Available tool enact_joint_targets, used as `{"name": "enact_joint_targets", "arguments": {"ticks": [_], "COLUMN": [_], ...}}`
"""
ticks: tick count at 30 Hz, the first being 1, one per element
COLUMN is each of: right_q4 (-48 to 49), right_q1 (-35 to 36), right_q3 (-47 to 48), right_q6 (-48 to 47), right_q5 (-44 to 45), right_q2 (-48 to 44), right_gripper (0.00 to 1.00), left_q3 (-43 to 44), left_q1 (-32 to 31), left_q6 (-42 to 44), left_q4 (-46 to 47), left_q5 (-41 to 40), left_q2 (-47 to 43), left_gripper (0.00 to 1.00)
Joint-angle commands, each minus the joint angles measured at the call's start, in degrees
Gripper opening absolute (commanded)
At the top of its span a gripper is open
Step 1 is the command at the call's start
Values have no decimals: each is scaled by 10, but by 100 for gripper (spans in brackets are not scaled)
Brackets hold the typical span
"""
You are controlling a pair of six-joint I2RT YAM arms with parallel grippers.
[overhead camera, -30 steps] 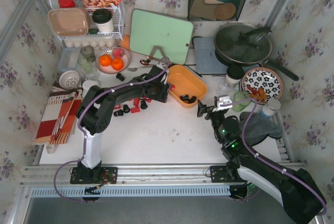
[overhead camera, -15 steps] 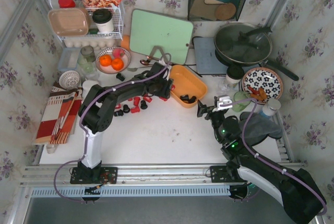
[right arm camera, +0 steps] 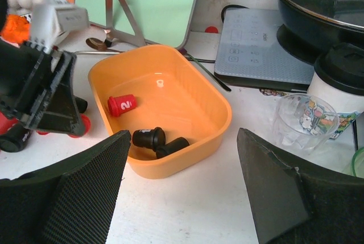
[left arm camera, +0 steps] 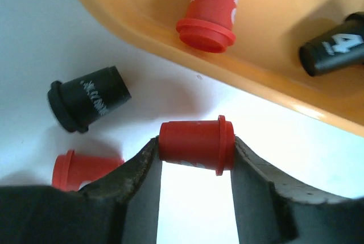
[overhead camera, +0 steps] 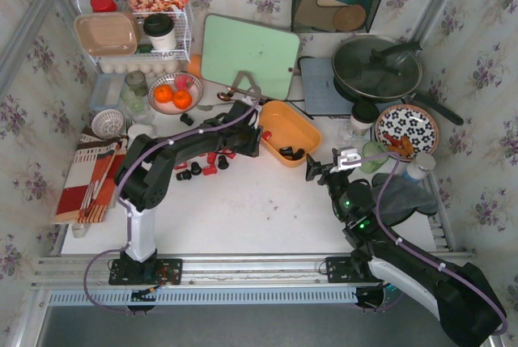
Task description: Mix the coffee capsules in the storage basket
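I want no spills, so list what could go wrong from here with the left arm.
The left tool pinches a red capsule only at its fingertips, so it may pop out. It hangs close outside the basket; a level push could hit the rim and shove it. The black capsule nearby could get knocked away.

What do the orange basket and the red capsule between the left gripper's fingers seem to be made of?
The storage basket looks like glossy moulded plastic: soft highlights on smooth, rounded walls. The red capsule, clamped in the left gripper, seems satin plastic, uniform in colour with a moulded flange; painted aluminium cannot be ruled out.
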Motion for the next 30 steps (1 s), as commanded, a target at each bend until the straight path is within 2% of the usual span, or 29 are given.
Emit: {"name": "enact_joint_targets", "arguments": {"ticks": [1,7,11,16,18,19,20,24,30], "right_q4": [5,6,8,9,9,9,9,7,11], "right_q1": [1,1,1,1,0,1,1,0,1], "right_q3": [6,6,5,6,6,6,7,8,9], "right_q6": [4,4,4,2,2,2,2,2,3], "right_q5": [-3,-4,-2,0,1,0,0,-3,-9], "right_q2": [-1,3,7,10,10,10,10,10,18], "right_gripper": [83,83,83,83,83,84,84,85,85], "left_q3": [-20,-11,70,156,190,199,204,180,98], "left_q1": [-3,-7,-10,-12,-12,-12,-12,-13,-15], "left_q6": [-20,-35,-32,-35,-37,-37,-36,-35,-13], "left_q4": [42,78,49,6,-18,-29,-35,-19,5], "left_q5": [-7,-3,33,25,16,14,13,9,-26], "left_q2": [-58,-111,-63,7,31,38,42,20,-85], "left_gripper": [32,37,40,46,52,62,66,67,71]}}
